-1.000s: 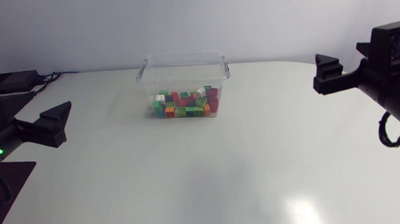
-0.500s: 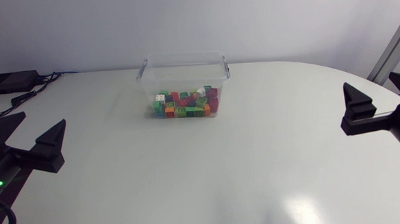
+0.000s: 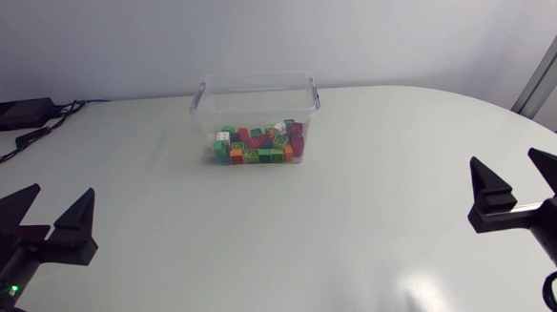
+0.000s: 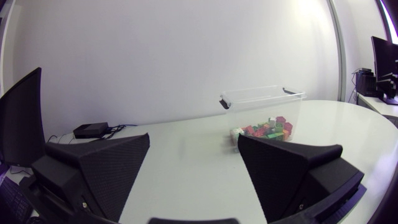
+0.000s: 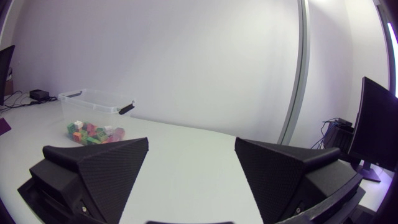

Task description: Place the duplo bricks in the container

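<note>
- duplo bricks (image 3: 257,145): a mixed heap of red, green, orange and white, lying on the floor of the container (image 3: 256,85) and bunched toward its near wall. Every brick I can see is inside it.
- Container: clear plastic tub, no lid on, upright on the table (image 3: 359,228), with dark handles at its two ends.
- Left gripper (image 3: 63,191): well apart from the container, off its left end and nearer the camera side. Claw spread wide, nothing between the fingers. Its wrist view looks across the table straight at the tub.
- Right gripper (image 3: 503,157): well apart from the container, off its right end and nearer the camera side. Claw also wide and empty.
- Judgement: the task looks finished or nearly so, as no loose brick shows near the container.
- Risk: a brick could lie beside or behind the container where the heap and walls hide it. It would then go unpicked.
- Risk: the tub looks light. A wide claw coming in low from either end could catch a handle or wall and shove or tip it, spilling the heap.
- Risk: both arms reaching to the container together could clash over it.
</note>
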Robot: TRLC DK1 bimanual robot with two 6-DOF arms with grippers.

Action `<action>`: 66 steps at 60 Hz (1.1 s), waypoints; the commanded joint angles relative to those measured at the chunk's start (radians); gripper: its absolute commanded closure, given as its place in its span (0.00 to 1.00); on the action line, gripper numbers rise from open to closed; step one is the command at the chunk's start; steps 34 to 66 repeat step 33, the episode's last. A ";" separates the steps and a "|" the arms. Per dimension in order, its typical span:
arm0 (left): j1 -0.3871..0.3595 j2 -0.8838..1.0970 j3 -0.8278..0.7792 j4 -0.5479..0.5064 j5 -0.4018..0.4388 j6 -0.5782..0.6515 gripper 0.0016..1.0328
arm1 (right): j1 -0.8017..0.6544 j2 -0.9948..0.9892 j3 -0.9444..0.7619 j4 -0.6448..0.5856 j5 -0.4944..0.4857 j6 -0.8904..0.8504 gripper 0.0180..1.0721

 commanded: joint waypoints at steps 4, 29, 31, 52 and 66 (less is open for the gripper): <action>-0.017 -0.070 -0.066 -0.009 -0.023 -0.072 0.04 | -0.026 -0.075 -0.079 -0.013 -0.032 0.068 0.05; -0.039 -0.183 -0.145 -0.023 -0.056 -0.146 0.04 | -0.062 -0.199 -0.184 -0.028 -0.089 0.140 0.05; -0.039 -0.183 -0.145 -0.023 -0.056 -0.146 0.05 | -0.062 -0.199 -0.184 -0.028 -0.089 0.140 0.05; -0.039 -0.183 -0.145 -0.023 -0.056 -0.146 0.04 | -0.062 -0.199 -0.184 -0.028 -0.089 0.140 0.05; -0.039 -0.183 -0.145 -0.023 -0.056 -0.146 0.04 | -0.062 -0.199 -0.184 -0.028 -0.089 0.140 0.05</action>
